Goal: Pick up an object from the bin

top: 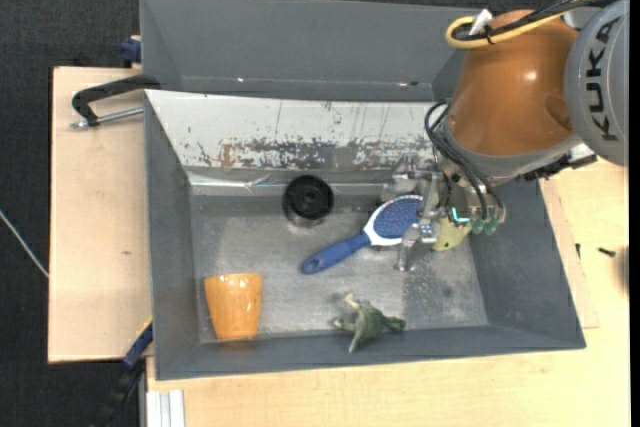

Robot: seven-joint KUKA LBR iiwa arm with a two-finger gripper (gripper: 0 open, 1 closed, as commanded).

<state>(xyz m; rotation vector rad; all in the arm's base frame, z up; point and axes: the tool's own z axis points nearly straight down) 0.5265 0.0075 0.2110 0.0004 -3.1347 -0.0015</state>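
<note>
Camera view | end effector [412, 241] just beside blue brush [350, 248] head, possibly touching | grip state unclear

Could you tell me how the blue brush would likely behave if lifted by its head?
The blue brush looks like rigid plastic, so it should probably stay stiff. Held at its round head, near the gripper, the long handle might tilt downward. Lying flat, it seems unlikely to roll.

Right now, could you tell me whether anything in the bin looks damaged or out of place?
Nothing spilled or broken. Only the bin's back wall looks worn, with scratches and brownish smears. The blue brush, orange cup and green toy lie apart.
</note>
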